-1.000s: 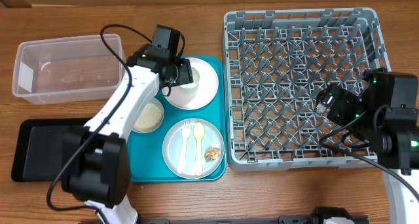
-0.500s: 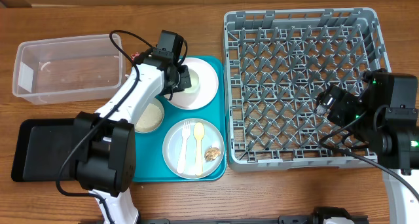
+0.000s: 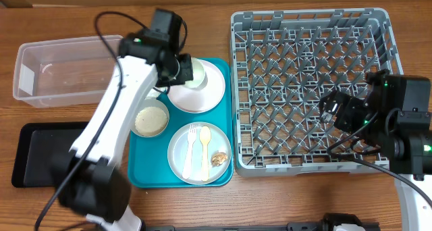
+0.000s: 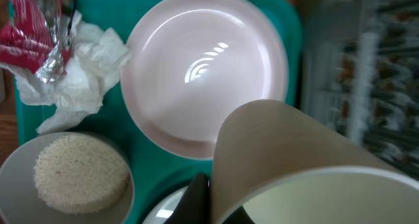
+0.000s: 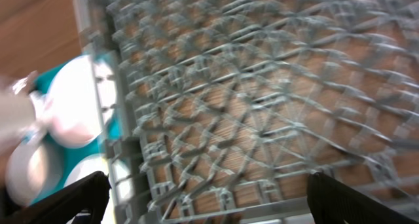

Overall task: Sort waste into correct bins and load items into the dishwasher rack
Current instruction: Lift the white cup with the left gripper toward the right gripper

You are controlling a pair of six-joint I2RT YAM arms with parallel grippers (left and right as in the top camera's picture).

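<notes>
One item is up: your left end effector [image 3: 190, 71], clamped on the cup [image 4: 294, 171], has lifted it off the plate [image 4: 196, 73] (right end effector [image 5: 209, 201] waits, fingers apart), ready for the rack [image 3: 310, 89].

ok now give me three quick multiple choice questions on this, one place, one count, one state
1. Where is the brown morsel? A in the clear tub; B on the grey plate beside the spoon; C in the rack.
2. How many pieces of cutlery lie on that plate? A one; B two; C four.
3. The white cup is: A standing in the rack; B lying in the black tray; C held in the left arm's jaws over the pink plate.
Answers: B, the morsel sits by the spoon; B, fork and spoon only; C, the left wrist view shows the cup gripped above the plate.
</notes>
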